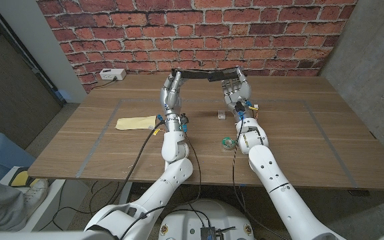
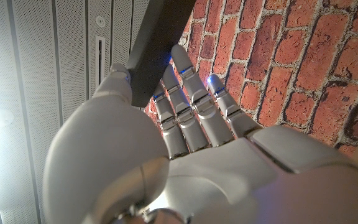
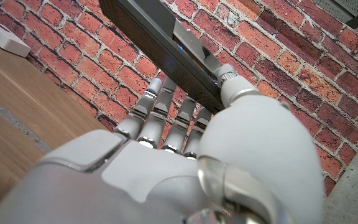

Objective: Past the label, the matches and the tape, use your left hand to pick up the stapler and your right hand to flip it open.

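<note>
Although small and thin in the head view, plainly held up over the far half of the table point(image 1: 299, 133): a black stapler point(image 1: 202, 73), spread open into a long, nearly level bar between two raised hands. Gripped at one end by the left hand point(image 1: 172, 90), at the other by the right hand point(image 1: 237, 90), well above the wood and in front of a brick wall point(image 1: 199, 33). Hard to make out there: the hinge and exactly where each half ends.

From the left wrist, a close look along the palm of the left hand point(image 2: 185, 143), with fingers point(image 2: 194, 106) held close together on one side of the dark stapler point(image 2: 160, 43) and the thumb on the other. Far end of the bar cut off by the picture's edge.

From the right wrist, much the same for the right hand point(image 3: 185, 155): fingers point(image 3: 160, 106) held close behind the stapler point(image 3: 166, 46), thumb pressed on its front, a strip of bare metal showing along the bar. Ends cut off again.

Lying on the table, nearer the robot than the hands: a tan label point(image 1: 135, 123) to the left, tiny matches point(image 1: 220, 115) between the arms, a green tape point(image 1: 229, 141) just beside the right forearm. Too small to tell whether the matches are open, or what is inside.

At the far left edge by the wall, a white box point(image 1: 112, 75), seen also from the right wrist point(image 3: 5, 40).
</note>
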`<action>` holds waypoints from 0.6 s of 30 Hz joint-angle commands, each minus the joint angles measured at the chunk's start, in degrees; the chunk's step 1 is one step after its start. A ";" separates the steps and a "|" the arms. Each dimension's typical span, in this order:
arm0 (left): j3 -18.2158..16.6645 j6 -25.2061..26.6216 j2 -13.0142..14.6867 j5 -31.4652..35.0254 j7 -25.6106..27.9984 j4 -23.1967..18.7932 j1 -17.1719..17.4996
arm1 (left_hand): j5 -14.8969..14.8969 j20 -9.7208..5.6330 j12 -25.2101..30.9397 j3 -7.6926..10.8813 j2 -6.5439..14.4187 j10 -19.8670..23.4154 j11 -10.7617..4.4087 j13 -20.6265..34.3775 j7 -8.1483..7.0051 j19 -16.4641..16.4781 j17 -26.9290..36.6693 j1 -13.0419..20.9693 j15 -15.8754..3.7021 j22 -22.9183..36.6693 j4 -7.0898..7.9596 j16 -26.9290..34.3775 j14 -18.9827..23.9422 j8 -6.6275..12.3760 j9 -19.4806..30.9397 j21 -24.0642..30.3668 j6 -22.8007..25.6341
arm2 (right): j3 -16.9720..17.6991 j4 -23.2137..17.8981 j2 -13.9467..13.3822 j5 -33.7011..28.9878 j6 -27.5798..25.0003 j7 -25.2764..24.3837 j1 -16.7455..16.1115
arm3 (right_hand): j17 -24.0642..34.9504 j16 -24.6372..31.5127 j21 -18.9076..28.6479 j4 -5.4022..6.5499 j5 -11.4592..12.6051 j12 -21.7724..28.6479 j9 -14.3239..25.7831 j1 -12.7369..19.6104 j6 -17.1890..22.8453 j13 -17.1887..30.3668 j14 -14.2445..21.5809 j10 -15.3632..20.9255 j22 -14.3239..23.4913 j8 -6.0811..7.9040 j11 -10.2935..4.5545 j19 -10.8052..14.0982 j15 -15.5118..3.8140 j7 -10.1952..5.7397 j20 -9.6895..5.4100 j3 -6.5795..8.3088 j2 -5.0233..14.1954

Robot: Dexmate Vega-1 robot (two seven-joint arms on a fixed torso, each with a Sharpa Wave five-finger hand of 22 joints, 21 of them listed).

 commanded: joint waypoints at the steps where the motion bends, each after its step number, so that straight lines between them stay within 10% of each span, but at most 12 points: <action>1: -0.28 0.90 -0.12 -0.45 -0.33 0.09 -0.11 | 0.28 -5.70 0.37 1.85 8.40 1.44 -0.74 0.31 -0.55 -0.19 -0.85 7.85 -2.45 0.04 -0.79 -0.03 -0.09 0.45 0.10 -0.08 0.76 | 0.10 0.60 -0.22 -0.21 -0.60 -0.66 0.61 | 0.12 -0.12 0.54 0.94 0.28 0.15 -0.07 3.69 0.37 0.12 0.49 3.76 0.13 0.25 -3.38 -0.26 -10.01 -0.32 -3.98 1.22 5.14; 18: -0.60 0.27 0.02 -0.98 -1.42 0.47 -0.20 | 0.24 -5.60 0.23 1.89 8.32 1.47 -0.70 0.18 -0.62 -0.26 -0.97 7.88 -2.46 0.04 -0.84 0.10 -0.07 0.42 -0.08 -0.23 1.04 | -0.26 0.84 -0.17 -0.94 -0.79 -1.09 1.04 | 0.23 -0.24 0.96 0.94 0.27 -0.25 -0.09 3.67 0.40 -0.23 0.63 3.87 0.13 0.33 -3.38 -0.39 -10.01 -0.32 -3.97 1.20 5.07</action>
